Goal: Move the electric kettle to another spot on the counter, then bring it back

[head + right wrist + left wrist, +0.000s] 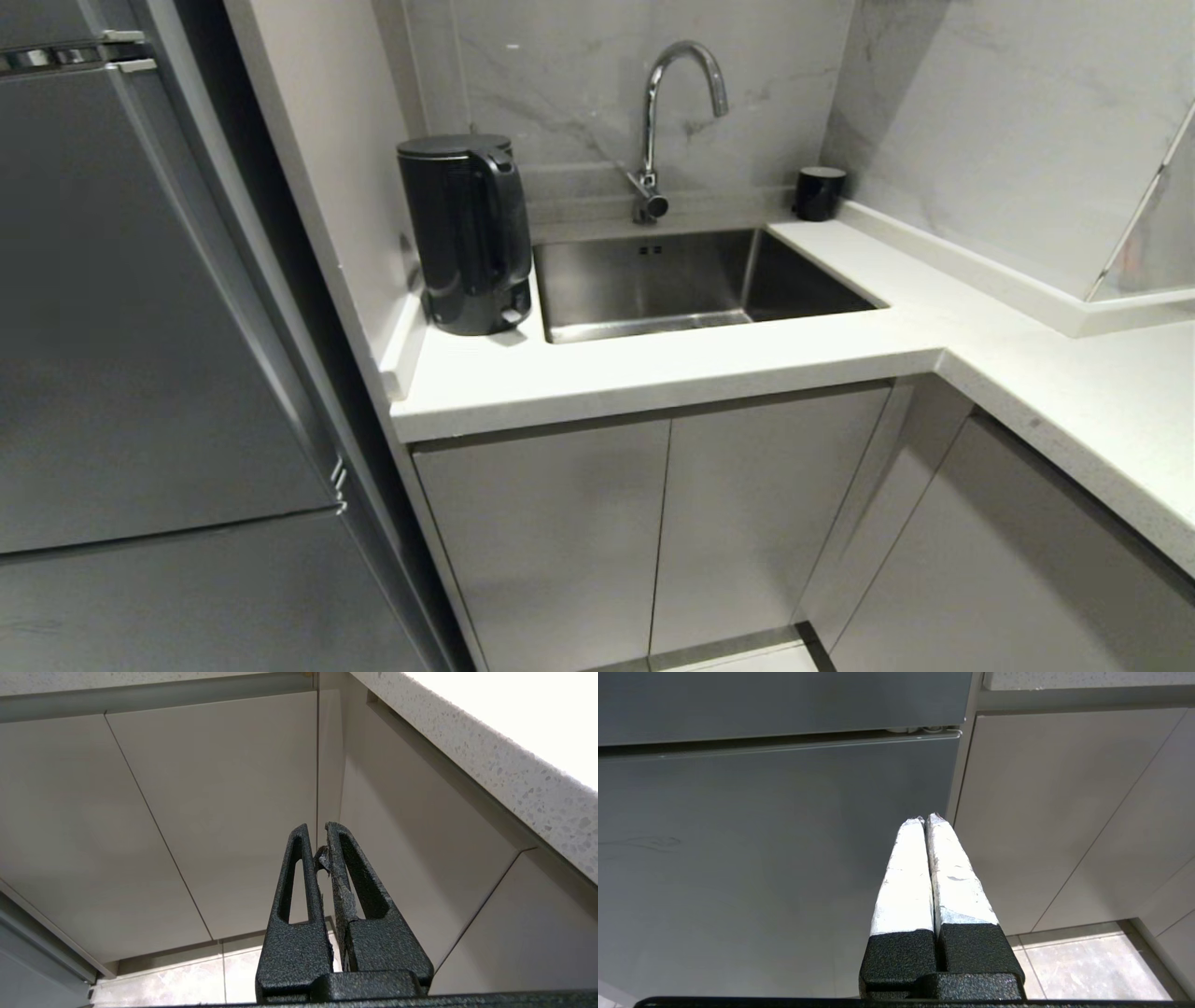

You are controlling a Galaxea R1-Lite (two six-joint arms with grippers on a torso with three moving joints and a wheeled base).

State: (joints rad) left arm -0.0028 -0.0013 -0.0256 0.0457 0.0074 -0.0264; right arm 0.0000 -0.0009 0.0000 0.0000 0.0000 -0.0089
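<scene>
**So, kettle parked in the counter's back-left corner, both grippers shut and empty**

Basically the electric kettle (465, 233) stands upright on the counter (653, 369), tucked into the corner against the side panel, handle turned toward the sink. Taking the sink (691, 280) as the clock centre in the head view, the kettle sits at about 9 o'clock, just beside the basin's edge. The tap (667, 121) rises at 12 o'clock behind the basin, and a small black cup (819, 193) stands around 2 o'clock by the low upstand, well apart from the kettle. The grey fridge (140, 327) fills the far 9 o'clock side, and cabinet doors (653, 532) hang below at 6 o'clock.

Neither arm shows in the head view. The left gripper (926, 820) hangs low in front of the fridge and cabinet fronts, white-padded fingers pressed together, nothing between them. The right gripper (317, 833) sits under the counter edge facing the cabinet doors, fingers also closed up with nothing held.
</scene>
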